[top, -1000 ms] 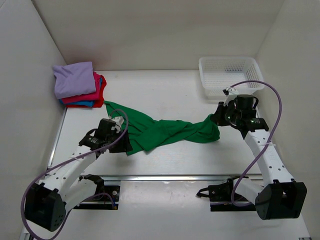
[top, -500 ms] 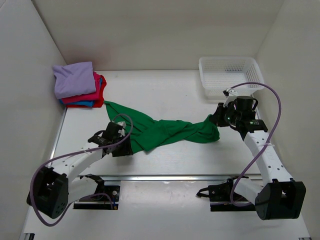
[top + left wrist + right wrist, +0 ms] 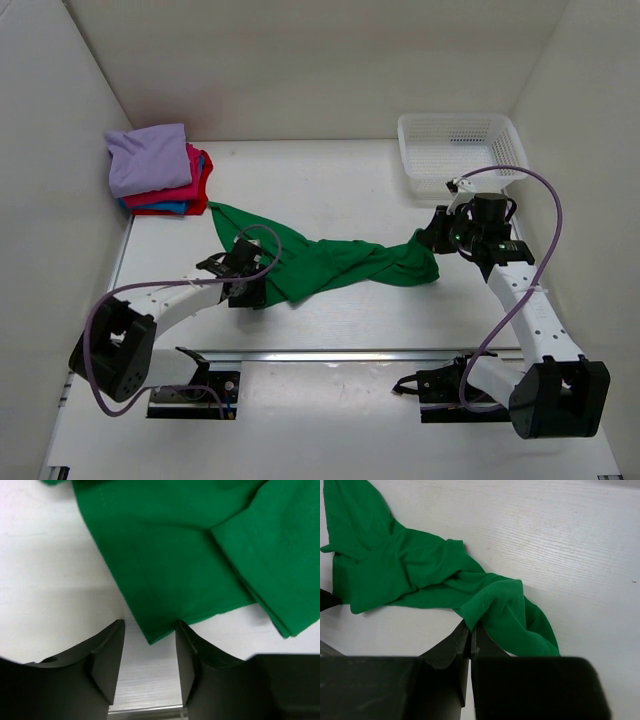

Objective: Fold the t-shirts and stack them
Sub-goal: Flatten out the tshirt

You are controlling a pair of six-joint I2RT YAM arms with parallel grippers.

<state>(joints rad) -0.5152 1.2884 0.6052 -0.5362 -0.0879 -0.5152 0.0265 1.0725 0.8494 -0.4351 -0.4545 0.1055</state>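
A stack of folded t-shirts (image 3: 158, 170), lavender on top, sat in the far left corner of the table (image 3: 330, 180). Nearer, the left gripper (image 3: 150, 652) stood with its jaws apart, a corner of the green t-shirt (image 3: 335, 262) lying unpinched between the 2 fingertips. The shirt stretched, twisted, across the middle to the right gripper (image 3: 470, 629), which was clamped tight on a bunched fold. A white basket (image 3: 455, 150) stood beyond it.

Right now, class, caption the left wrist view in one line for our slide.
The left fingers, spread apart, flank a corner of the green t-shirt lying on the white table.
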